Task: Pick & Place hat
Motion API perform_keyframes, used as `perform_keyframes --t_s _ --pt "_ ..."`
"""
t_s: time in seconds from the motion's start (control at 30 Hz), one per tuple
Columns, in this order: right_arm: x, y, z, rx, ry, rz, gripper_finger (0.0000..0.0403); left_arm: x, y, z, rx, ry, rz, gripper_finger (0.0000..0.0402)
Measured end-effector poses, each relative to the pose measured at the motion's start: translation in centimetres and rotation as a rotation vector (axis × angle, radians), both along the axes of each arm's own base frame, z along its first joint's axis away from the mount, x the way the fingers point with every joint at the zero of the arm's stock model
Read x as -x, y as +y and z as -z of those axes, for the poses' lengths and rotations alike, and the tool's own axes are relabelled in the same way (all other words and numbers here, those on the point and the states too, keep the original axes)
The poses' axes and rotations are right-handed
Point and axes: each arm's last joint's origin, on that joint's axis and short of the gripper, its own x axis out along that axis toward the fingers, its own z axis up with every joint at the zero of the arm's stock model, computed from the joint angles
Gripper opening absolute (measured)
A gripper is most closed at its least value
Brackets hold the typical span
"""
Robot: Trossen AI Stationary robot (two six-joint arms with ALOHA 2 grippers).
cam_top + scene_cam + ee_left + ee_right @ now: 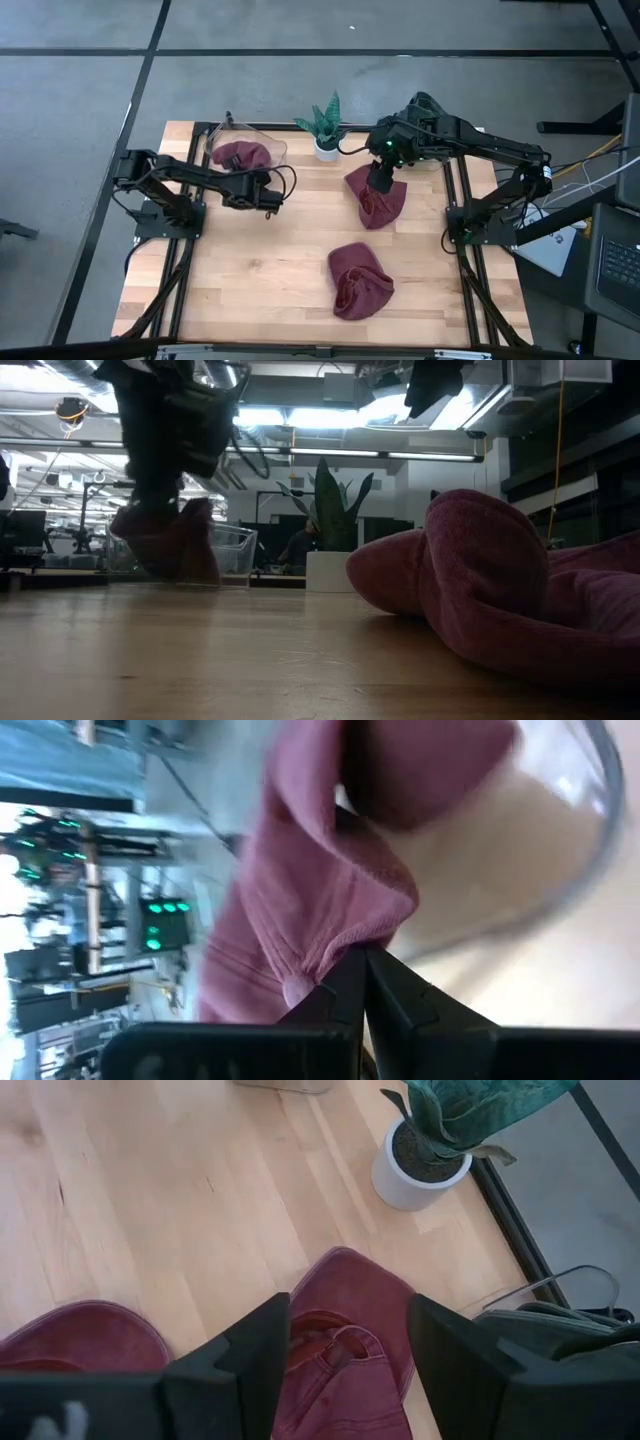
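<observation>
My right claw (345, 1355) is half open, right over a soft dark red knit hat (377, 198) on the worktop. If I close too high, I might pinch only a fold and drop it. My left claw (358, 982) is shut, holding a fold of another hat, at the clear plastic bowl (268, 147).

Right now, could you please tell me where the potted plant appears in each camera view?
High view: potted plant at the table's far edge, centre, beside the right gripper.
Low view: plant mid-picture, behind the maroon hat.
Left wrist view: not in it.
Right wrist view: upper right.
Shared landmark: its white pot.
</observation>
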Motion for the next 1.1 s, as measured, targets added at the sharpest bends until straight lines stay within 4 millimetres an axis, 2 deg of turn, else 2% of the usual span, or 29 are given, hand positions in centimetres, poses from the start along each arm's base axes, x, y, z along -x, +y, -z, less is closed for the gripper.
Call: perform_keyframes --t_s 0.33,0.67,0.77,0.9,1.1 --pt "0.0 0.1 0.0 -0.035 -0.013 0.01 0.02 -0.9 1.5 -4.0 -0.169 0.05 0.024 0.0002" --pt "-0.1 0.3 0.0 -0.041 -0.015 0.01 0.02 -0.5 4.1 -4.4 -0.244 0.115 -0.029 0.0002" --pt "-0.1 0.3 0.0 -0.04 -0.015 0.01 0.02 -0.4 4.5 -4.6 -0.22 0.122 -0.044 0.0002" --pt "-0.1 0.3 0.0 -0.04 -0.014 0.01 0.02 -0.7 3.4 -5.3 -0.087 0.105 0.009 0.0002" --pt "0.5 0.4 0.2 -0.04 0.042 -0.003 0.02 -0.2 -0.2 -6.9 0.11 0.036 0.17 0.0006"
